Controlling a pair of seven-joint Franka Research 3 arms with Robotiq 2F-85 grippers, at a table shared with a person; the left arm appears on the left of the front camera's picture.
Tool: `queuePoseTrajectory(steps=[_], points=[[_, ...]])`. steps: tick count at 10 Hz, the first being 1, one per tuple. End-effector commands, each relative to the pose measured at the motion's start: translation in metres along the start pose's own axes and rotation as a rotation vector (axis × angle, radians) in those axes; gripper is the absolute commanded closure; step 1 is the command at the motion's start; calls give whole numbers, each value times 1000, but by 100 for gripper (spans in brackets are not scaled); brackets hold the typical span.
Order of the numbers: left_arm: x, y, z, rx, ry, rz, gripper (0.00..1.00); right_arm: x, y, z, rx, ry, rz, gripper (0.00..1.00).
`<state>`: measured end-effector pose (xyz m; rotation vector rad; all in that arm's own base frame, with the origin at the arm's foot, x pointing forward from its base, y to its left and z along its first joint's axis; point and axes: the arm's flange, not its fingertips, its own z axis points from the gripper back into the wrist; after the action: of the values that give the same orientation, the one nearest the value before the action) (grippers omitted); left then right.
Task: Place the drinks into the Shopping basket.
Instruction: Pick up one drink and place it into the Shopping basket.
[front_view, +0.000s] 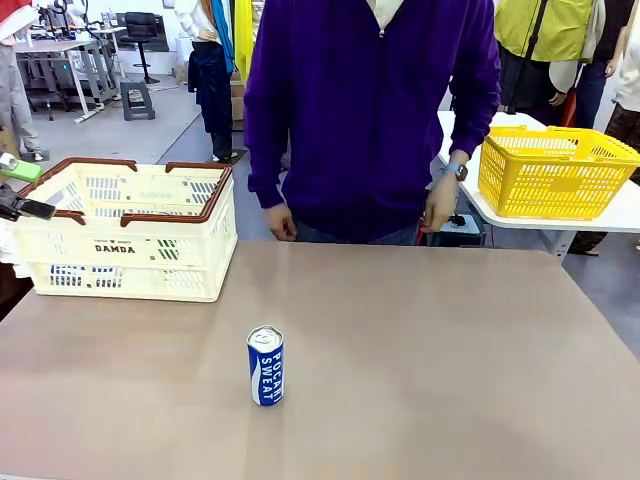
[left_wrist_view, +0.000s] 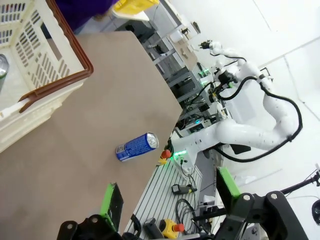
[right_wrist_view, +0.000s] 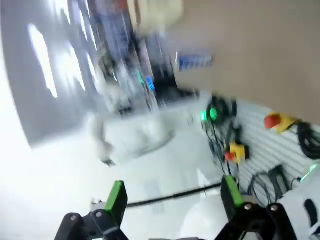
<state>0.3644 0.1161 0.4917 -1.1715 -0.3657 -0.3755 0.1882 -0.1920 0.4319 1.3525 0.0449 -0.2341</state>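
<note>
A blue can with white "SWEAT" lettering (front_view: 265, 366) stands upright on the brown table, near the front and slightly left of centre. It also shows in the left wrist view (left_wrist_view: 137, 146) and as a blur in the right wrist view (right_wrist_view: 195, 61). The cream Shopping basket (front_view: 130, 235) with its brown rim stands at the far left. My left gripper (front_view: 22, 188) hovers at the basket's left end, and its wrist view shows it open (left_wrist_view: 170, 197) with nothing between the fingers. My right gripper (right_wrist_view: 173, 195) is open and empty, off the table's side, in a motion-blurred view.
A person in a purple sweater (front_view: 370, 110) stands at the far edge with hands hanging down. A yellow mesh basket (front_view: 555, 172) sits on a white side table at the back right. The brown tabletop (front_view: 450, 360) is bare around the can.
</note>
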Motion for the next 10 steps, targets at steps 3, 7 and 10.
queuePoseTrajectory(steps=[3, 7, 10], points=[[1, -2, 1, 2, -1, 4, 0, 0, 0, 0, 0, 0, 0, 0], [1, -2, 1, 2, -1, 4, 0, 0, 0, 0, 0, 0, 0, 0], [33, -17, 8, 126, 58, 140, 0, 0, 0, 0, 0, 0, 0, 0]])
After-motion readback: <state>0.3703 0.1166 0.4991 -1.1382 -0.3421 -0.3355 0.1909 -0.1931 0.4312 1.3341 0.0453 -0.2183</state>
